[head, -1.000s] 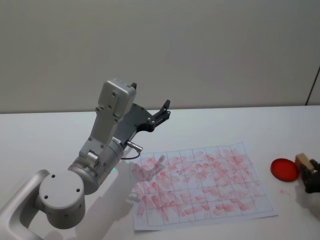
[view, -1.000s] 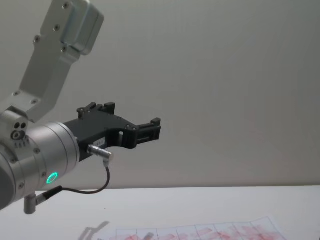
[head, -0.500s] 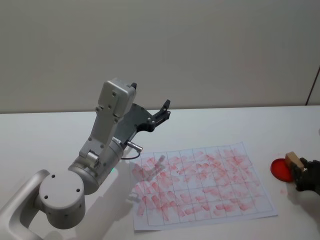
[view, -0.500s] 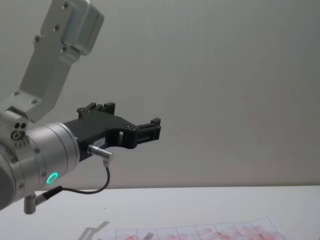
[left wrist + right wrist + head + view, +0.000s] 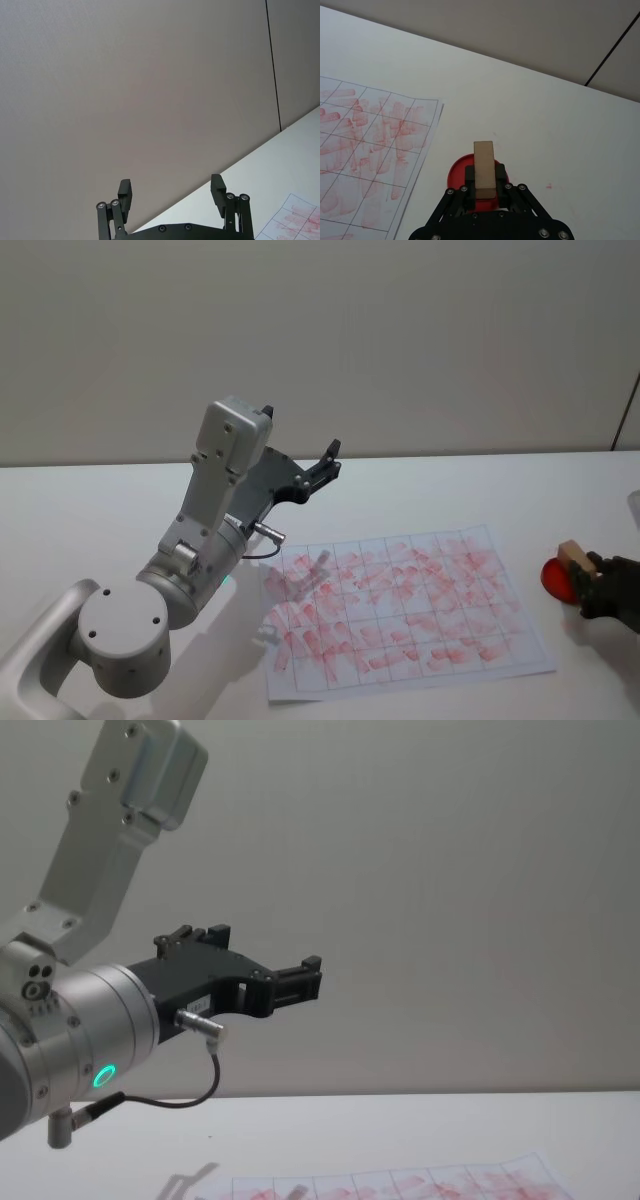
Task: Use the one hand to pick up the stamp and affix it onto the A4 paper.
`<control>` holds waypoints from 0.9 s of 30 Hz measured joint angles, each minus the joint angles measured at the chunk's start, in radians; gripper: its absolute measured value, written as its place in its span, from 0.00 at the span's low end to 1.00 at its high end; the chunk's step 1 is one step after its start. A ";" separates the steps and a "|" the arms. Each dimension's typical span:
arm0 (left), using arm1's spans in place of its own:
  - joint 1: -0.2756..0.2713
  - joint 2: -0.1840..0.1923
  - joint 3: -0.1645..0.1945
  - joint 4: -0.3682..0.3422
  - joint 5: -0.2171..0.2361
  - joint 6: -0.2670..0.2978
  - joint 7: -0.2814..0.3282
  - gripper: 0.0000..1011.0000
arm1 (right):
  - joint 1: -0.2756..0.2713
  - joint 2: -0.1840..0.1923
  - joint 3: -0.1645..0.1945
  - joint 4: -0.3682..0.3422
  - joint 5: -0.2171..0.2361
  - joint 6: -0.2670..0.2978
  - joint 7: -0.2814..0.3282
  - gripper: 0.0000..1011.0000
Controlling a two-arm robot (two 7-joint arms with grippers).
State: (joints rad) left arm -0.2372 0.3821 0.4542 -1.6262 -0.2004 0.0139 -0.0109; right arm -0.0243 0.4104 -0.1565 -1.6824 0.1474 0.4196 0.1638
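A light wooden stamp [image 5: 484, 167] is held upright in my right gripper [image 5: 484, 181], whose black fingers [image 5: 469, 179] are shut on its sides. It hangs over the round red ink pad [image 5: 454, 175]; whether it touches the pad I cannot tell. In the head view this gripper [image 5: 590, 578] comes in from the right edge with the stamp [image 5: 572, 553] just right of the A4 paper [image 5: 400, 610]. The paper is a white gridded sheet with pink-red smudges in its boxes. My left gripper [image 5: 326, 464] is raised off the table, open and with nothing in it [image 5: 170, 186].
The red ink pad [image 5: 554, 578] lies on the white table [image 5: 100, 510] beside the paper's right edge. The left arm's large silver body [image 5: 200, 540] stands over the table left of the paper. A plain wall runs behind the table.
My right gripper has carried the stamp leftward, from right of the ink pad to over it and nearer the paper. The left arm has stayed still.
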 joint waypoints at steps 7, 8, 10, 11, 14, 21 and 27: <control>0.000 0.000 0.000 0.000 0.000 0.000 0.000 0.99 | 0.009 -0.008 -0.005 0.010 -0.002 -0.005 0.016 0.21; 0.000 0.000 0.000 0.000 0.000 0.000 0.000 0.99 | 0.009 -0.009 -0.005 0.011 -0.002 -0.005 0.017 0.21; 0.000 0.000 0.000 0.000 0.000 0.000 0.000 0.99 | 0.009 -0.010 -0.005 0.012 -0.002 -0.006 0.017 0.21; 0.000 0.000 0.000 0.000 0.000 0.000 0.000 0.99 | 0.009 -0.011 -0.006 0.012 -0.002 -0.006 0.017 0.21; 0.000 0.000 0.000 0.000 0.000 0.000 0.000 0.99 | 0.009 -0.012 -0.006 0.013 -0.002 -0.007 0.017 0.21; 0.000 0.000 0.000 0.000 0.000 0.000 0.000 0.99 | 0.010 -0.015 -0.007 0.015 -0.003 -0.008 0.017 0.32; 0.000 0.000 0.000 0.000 0.000 0.000 0.000 0.99 | 0.010 -0.016 -0.007 0.015 -0.003 -0.009 0.017 0.52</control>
State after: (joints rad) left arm -0.2372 0.3821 0.4542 -1.6262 -0.2004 0.0139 -0.0109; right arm -0.0139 0.3944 -0.1636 -1.6671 0.1442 0.4106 0.1806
